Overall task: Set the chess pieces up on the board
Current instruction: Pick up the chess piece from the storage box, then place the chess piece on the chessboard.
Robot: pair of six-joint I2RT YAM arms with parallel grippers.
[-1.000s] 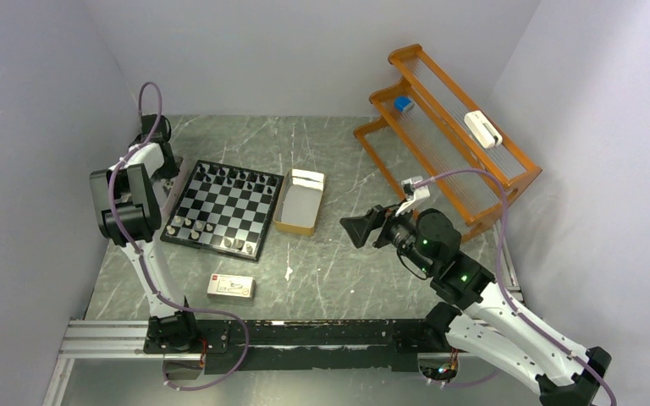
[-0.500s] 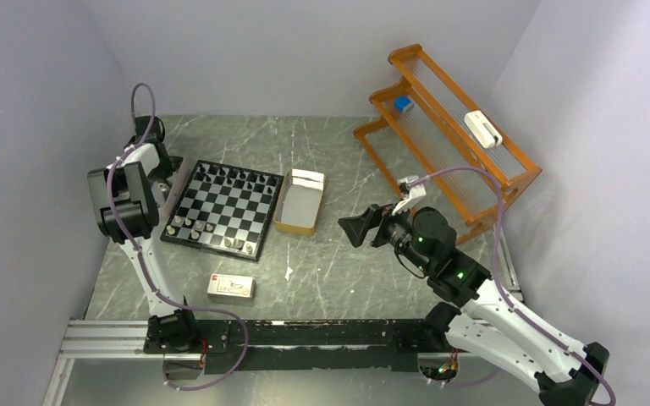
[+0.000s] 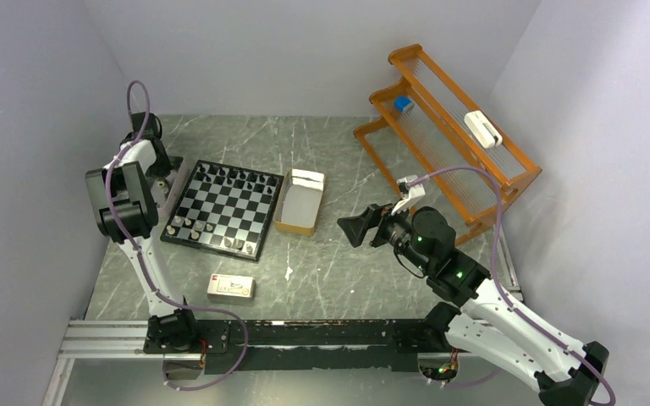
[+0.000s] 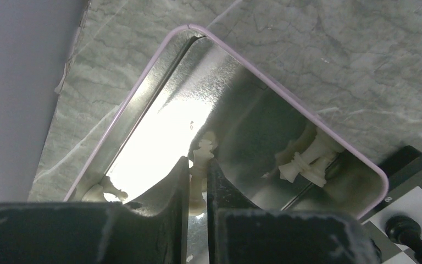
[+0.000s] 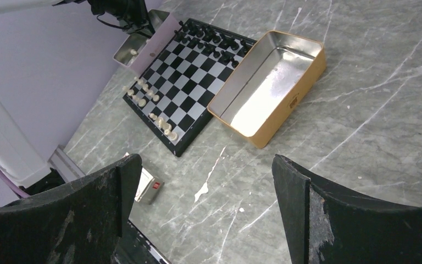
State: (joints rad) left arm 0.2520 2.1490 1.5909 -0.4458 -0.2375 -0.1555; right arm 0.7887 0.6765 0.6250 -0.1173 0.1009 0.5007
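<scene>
The black-and-white board (image 3: 224, 207) lies left of centre, also in the right wrist view (image 5: 189, 71). Black pieces (image 3: 235, 178) stand along its far rows and a few white pieces (image 3: 188, 225) on its near rows. My left gripper (image 4: 198, 168) is down inside a shiny tin lid (image 4: 159, 71) with a pink rim, left of the board, and is shut on a white chess piece (image 4: 204, 148). At least three more white pieces (image 4: 307, 159) lie in the lid. My right gripper (image 5: 206, 209) is open and empty, held above the table right of the tan box.
An open tan box (image 3: 299, 201) stands just right of the board. A small white-and-red carton (image 3: 230, 288) lies near the front. An orange rack (image 3: 448, 139) stands at the back right. The left wall is close to the tin lid (image 3: 163, 188).
My left arm has barely moved over the tin lid. My right arm has barely moved.
</scene>
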